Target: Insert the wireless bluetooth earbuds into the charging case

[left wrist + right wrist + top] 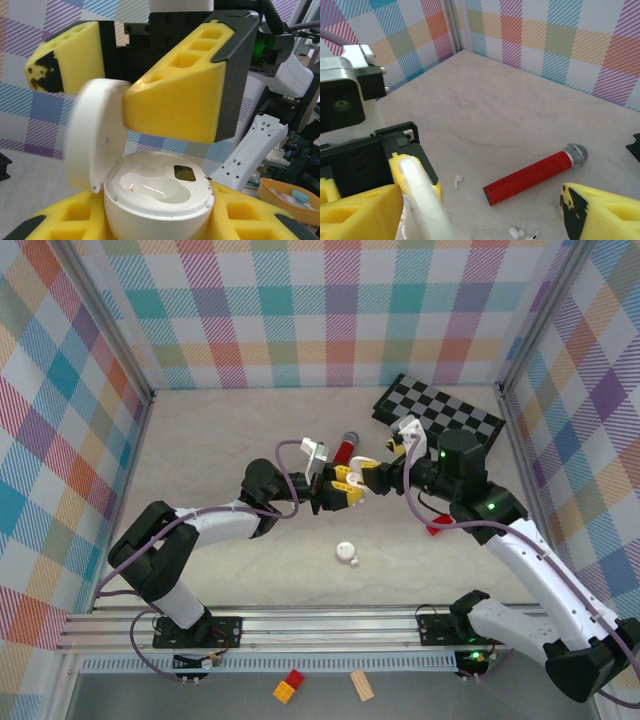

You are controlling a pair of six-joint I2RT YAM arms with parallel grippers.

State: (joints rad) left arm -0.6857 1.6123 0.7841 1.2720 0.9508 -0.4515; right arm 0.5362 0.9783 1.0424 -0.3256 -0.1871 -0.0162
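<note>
My left gripper [155, 222] is shut on the white charging case [157, 195], which sits upright between its yellow fingers. The lid [92, 137] is swung open and the glossy wells are bare. My right gripper [480, 220] is open, facing the left one [338, 492] over the table's middle. The lid [420, 200] stands between its fingers, close against one finger [175, 100]. Three small white earbuds lie on the table below: one [457, 180] alone and two [520, 232] together near the red microphone [535, 172].
A second small white round case [346, 553] lies nearer the arm bases. A checkerboard [440, 410] rests at the back right. A red object [437, 527] peeks out beside the right arm. Plaid walls close in three sides.
</note>
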